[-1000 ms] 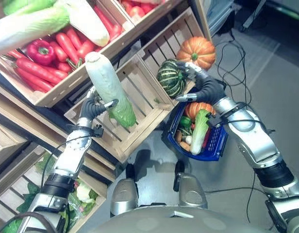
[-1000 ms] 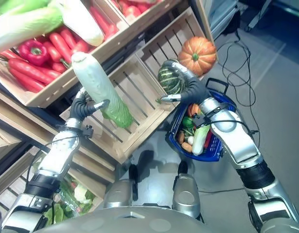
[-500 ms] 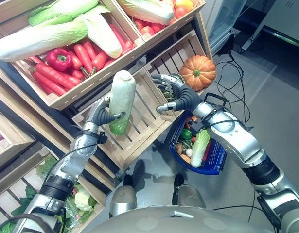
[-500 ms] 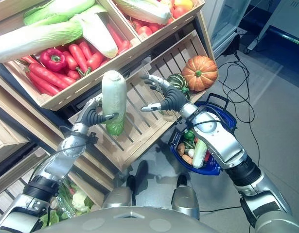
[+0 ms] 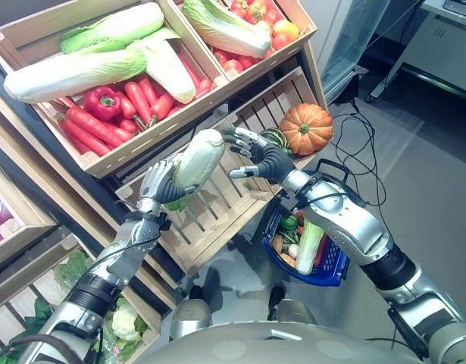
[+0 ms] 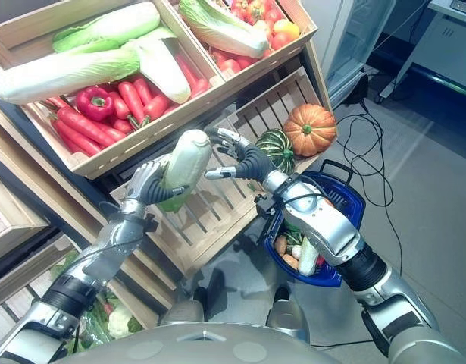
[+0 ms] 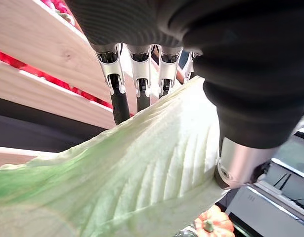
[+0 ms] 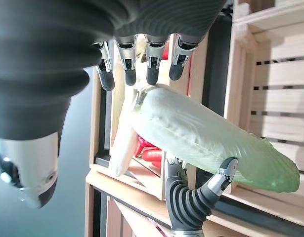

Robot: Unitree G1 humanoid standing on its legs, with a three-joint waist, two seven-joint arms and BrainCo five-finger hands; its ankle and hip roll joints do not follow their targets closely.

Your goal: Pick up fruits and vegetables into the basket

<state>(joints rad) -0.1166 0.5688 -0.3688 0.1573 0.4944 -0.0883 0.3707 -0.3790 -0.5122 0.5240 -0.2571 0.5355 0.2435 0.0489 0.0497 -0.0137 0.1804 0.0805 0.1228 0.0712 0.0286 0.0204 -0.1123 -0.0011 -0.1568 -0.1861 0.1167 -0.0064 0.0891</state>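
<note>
My left hand (image 5: 160, 183) is shut on a long pale green napa cabbage (image 5: 198, 158), holding it tilted in front of the slatted crates. In the left wrist view the cabbage (image 7: 142, 182) lies across the palm under the fingers (image 7: 119, 101). My right hand (image 5: 257, 152) is open, its spread fingers just beside the cabbage's upper end, not gripping it. The right wrist view shows the cabbage (image 8: 206, 138) just past its fingers (image 8: 127, 71). A blue basket (image 6: 352, 201) stands below my right forearm, holding another cabbage, carrots and other vegetables.
An orange pumpkin (image 5: 306, 127) and a green striped squash (image 6: 279, 148) sit in the right crate. The slatted crate (image 5: 217, 206) below the hands is bare. Upper crates hold red peppers (image 5: 104, 102), big cabbages (image 5: 89, 67) and round red fruits (image 5: 248, 14). Greens (image 5: 120, 322) fill a low crate.
My right hand left the striped squash and reached left to the cabbage's upper end. The left hand tilted the cabbage toward it. The camera view shifted too.
</note>
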